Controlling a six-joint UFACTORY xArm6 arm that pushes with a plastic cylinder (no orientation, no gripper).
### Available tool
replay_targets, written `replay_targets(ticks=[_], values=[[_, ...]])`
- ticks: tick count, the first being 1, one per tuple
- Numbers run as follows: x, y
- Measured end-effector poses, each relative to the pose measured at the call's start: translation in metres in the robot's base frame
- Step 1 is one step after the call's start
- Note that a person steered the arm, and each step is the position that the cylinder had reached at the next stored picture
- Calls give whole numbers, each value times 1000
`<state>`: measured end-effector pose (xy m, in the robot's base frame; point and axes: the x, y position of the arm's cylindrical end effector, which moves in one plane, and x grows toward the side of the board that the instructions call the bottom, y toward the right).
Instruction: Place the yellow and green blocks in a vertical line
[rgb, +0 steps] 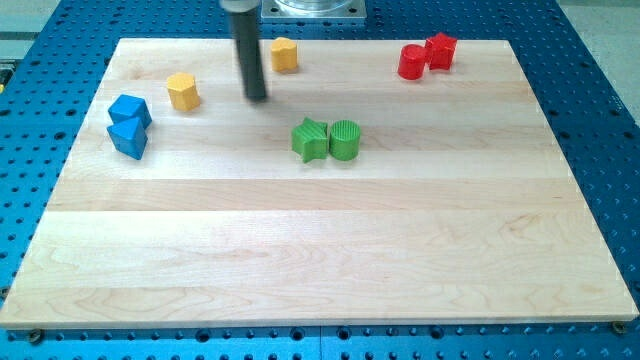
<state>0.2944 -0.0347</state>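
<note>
A green star block (310, 140) and a green cylinder (345, 140) sit side by side, touching, in the upper middle of the wooden board (320, 250). One yellow block (182, 91) lies at the upper left, close to the blue blocks. A second yellow block (285, 54) lies near the top edge. My tip (257, 98) rests on the board between the two yellow blocks, touching neither, up and to the left of the green star.
Two blue blocks (129, 124) touch each other at the left edge of the board. Two red blocks (426, 56) sit together at the top right. A metal mount (314, 8) shows at the top edge.
</note>
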Motion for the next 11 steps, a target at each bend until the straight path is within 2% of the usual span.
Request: replay_targets(ticks=[1, 4, 5, 6, 7, 8, 10, 11], values=[[-38, 89], [-81, 10], [-48, -72], [-32, -57], [-73, -55], [-78, -127], [-40, -86], [-32, -141]])
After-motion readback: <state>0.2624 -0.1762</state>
